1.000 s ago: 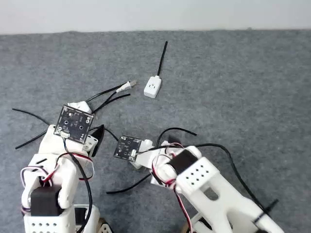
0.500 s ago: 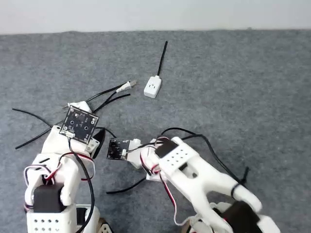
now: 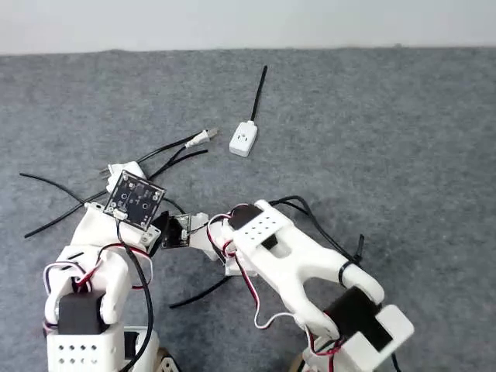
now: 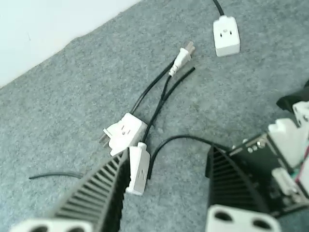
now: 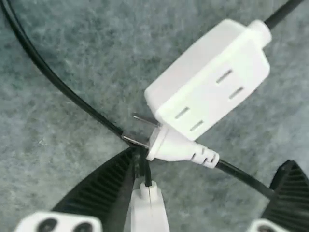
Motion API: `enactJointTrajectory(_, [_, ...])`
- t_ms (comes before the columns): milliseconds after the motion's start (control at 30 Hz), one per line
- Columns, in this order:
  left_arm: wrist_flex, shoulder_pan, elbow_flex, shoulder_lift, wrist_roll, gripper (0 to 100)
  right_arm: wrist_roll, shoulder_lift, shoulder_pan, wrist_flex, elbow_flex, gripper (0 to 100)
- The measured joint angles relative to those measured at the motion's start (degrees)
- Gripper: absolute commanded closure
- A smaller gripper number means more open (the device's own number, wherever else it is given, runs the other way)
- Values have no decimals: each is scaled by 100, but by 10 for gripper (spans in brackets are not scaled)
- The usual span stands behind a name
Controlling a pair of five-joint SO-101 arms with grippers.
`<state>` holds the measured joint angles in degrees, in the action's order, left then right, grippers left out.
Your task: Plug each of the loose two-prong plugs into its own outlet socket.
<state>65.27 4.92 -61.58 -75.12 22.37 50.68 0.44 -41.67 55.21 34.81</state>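
At least four white outlet sockets lie on the grey-carpeted table, and none has anything pushed into it. The far socket sits out in the open with its black cord running away from the arms, and its slots face up bare in the left wrist view; one near socket lies just beyond the left arm, its slots likewise unfilled. I count three white plugs. The first plug rests just beside the far socket but apart from it, prongs pointing toward it. The second plug lies pressed against the side of the near socket, its two prongs sticking out into the air beside the casing rather than into the slots. The third plug lies close by the near socket, between the open fingers of the right hand, with its prongs hidden from me. Black cords trail loosely across the carpet around the arms. The left hand is partly open and holds nothing; the right hand is spread wide and also empty, with the near socket and the second plug lying between and beyond its fingers. The right arm leans in across the table, its wrist close beside the left arm's.
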Motion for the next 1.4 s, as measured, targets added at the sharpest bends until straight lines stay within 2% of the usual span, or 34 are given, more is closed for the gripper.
enactJointTrajectory(200, [-281, 9, -149, -18, -9, 746, 492, 9, 0, 378, -273, 592])
enactJointTrajectory(600, [-299, 0, -202, 35, 26, 746, 1433, 9, 0, 949, -492, 592])
enactJointTrajectory(1400, [-299, 0, -211, 35, 26, 746, 1512, 1029, 404, 1020, -774, 593])
